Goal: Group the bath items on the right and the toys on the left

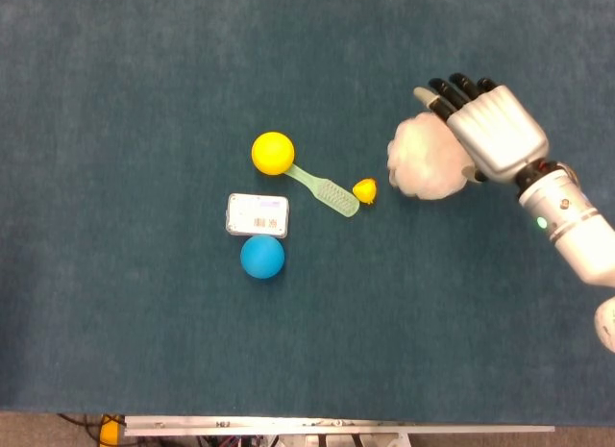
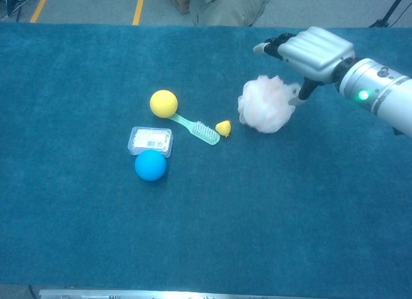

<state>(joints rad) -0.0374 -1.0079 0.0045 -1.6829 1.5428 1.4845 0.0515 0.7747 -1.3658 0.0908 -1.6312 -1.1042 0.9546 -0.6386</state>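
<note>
Beside loofah [image 1: 428, 160]: small duck [image 1: 365, 190], brush [image 1: 325, 190].

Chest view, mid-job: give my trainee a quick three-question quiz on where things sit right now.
1. True or false: the right hand grips the bath pouf.
2. What lies between the green brush and the pouf?
A. blue ball
B. small yellow duck
C. clear soap box
3. Fill in: the brush handle ends at the ____ ball.

Key:
1. False; the pouf lies on the table with the fingers spread above it.
2. B
3. yellow
</note>
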